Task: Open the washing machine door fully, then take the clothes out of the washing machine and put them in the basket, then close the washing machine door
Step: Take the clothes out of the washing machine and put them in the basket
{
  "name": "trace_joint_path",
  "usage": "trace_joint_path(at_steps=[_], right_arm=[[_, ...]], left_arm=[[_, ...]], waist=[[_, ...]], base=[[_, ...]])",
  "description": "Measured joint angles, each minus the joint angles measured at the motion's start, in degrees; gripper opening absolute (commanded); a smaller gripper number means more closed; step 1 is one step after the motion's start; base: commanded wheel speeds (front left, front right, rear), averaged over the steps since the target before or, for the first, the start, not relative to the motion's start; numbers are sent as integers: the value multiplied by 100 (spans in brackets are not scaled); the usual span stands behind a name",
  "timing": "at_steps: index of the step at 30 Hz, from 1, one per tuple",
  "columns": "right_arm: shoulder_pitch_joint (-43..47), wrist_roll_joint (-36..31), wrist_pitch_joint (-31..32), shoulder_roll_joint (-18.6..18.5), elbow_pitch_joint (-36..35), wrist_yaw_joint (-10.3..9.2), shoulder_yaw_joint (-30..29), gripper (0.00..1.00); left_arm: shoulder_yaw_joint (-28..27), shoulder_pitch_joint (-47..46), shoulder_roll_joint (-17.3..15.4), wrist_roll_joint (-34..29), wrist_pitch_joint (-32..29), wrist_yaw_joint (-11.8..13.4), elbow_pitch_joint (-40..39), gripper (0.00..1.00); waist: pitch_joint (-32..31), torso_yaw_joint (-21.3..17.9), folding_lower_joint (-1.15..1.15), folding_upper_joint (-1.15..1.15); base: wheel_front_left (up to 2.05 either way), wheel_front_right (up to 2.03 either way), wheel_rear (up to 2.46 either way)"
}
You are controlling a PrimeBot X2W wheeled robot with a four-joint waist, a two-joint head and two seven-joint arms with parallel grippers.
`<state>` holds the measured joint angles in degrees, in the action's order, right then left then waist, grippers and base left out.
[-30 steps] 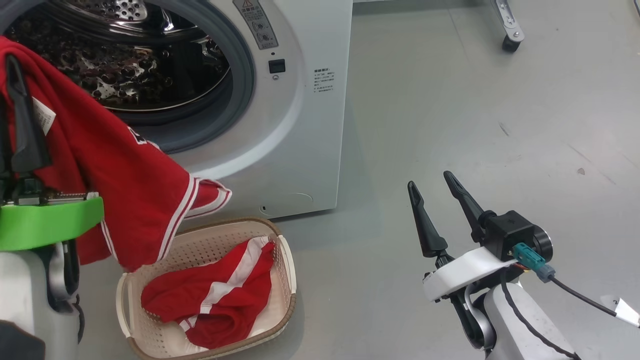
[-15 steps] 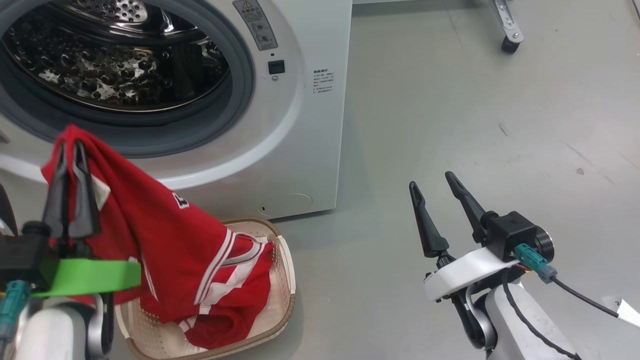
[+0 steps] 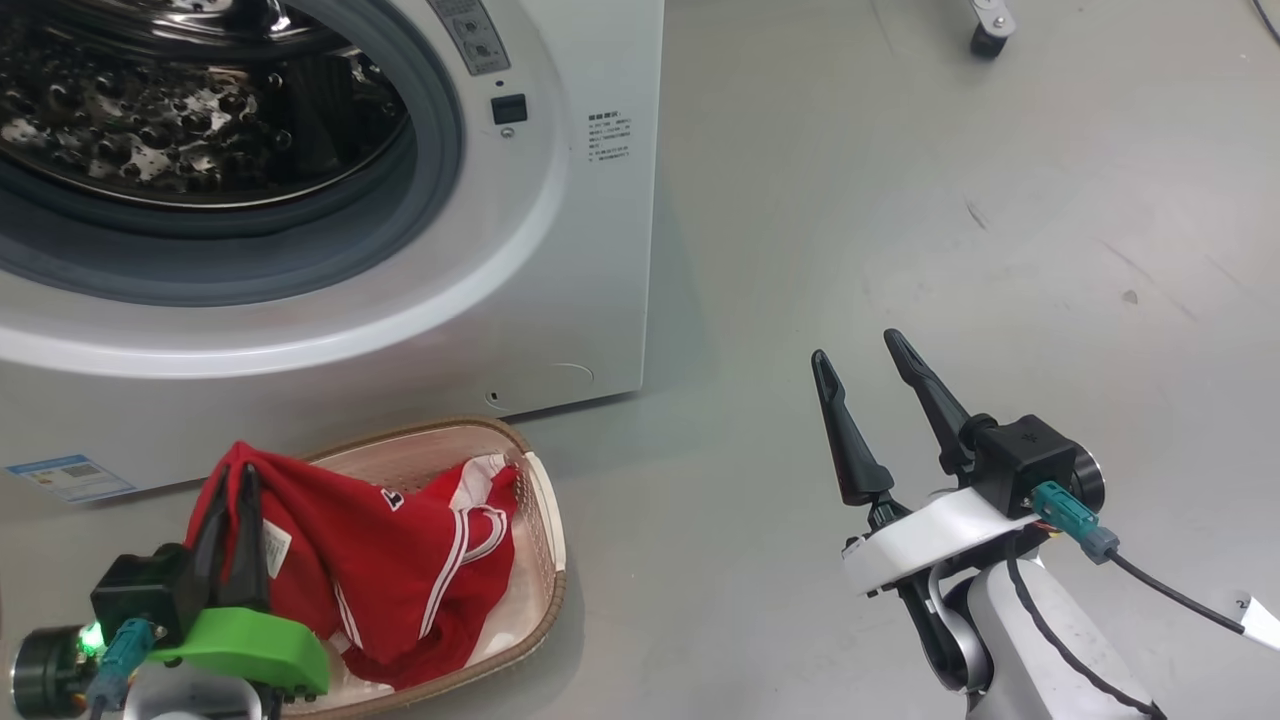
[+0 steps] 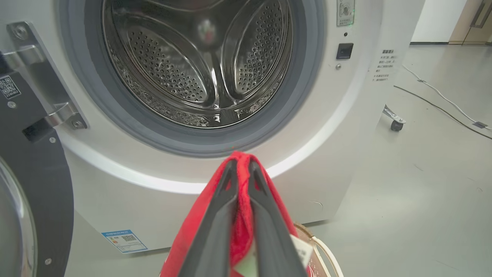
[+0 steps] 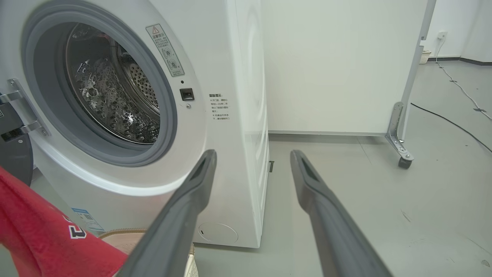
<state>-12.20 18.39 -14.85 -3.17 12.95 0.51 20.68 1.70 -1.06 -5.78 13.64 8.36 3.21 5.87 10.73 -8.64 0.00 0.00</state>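
The white washing machine [image 3: 560, 250] stands with its steel drum [image 4: 200, 57] bare of cloth. The washing machine door [image 4: 34, 200] hangs open at the left edge of the left wrist view. On the floor in front of the machine sits the cream basket [image 3: 545, 540], holding the red clothes. My left gripper [image 3: 235, 472] is shut on a fold of the red jersey [image 3: 400, 560], low over the basket's near left end. The cloth shows pinched between its fingers [image 4: 215, 223]. My right gripper [image 3: 855, 345] is open with nothing in it, above the floor right of the machine.
A small blue label [image 3: 70, 477] is stuck low on the machine's front. The castor foot [image 5: 401, 154] of a white panel stands at the back right, and a cable [image 4: 442, 107] lies on the grey floor beyond it. Open floor stretches to the right of the basket.
My left gripper has come down from in front of the drum, lowering the jersey into the basket. The head view has shifted a little. The right arm has not moved.
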Motion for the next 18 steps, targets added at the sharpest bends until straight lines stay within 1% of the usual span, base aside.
trace_joint_path(at_steps=[8,10,18], right_arm=[[-86,27,-1,0,-148,-9,69,100],[-179,30,-1,0,-207,-16,75,100],[-359,73,-1,-1,-409,-66,123,100]], left_arm=[[42,-64,-3,87,27,-85,625,0],[67,-215,-12,87,0,-148,910,0],[13,-681,-37,134,-178,-183,1656,0]], waist=[[263,-174,0,0],[389,-242,0,0],[813,-402,0,0]], base=[[0,0,0],[0,0,0],[0,0,0]])
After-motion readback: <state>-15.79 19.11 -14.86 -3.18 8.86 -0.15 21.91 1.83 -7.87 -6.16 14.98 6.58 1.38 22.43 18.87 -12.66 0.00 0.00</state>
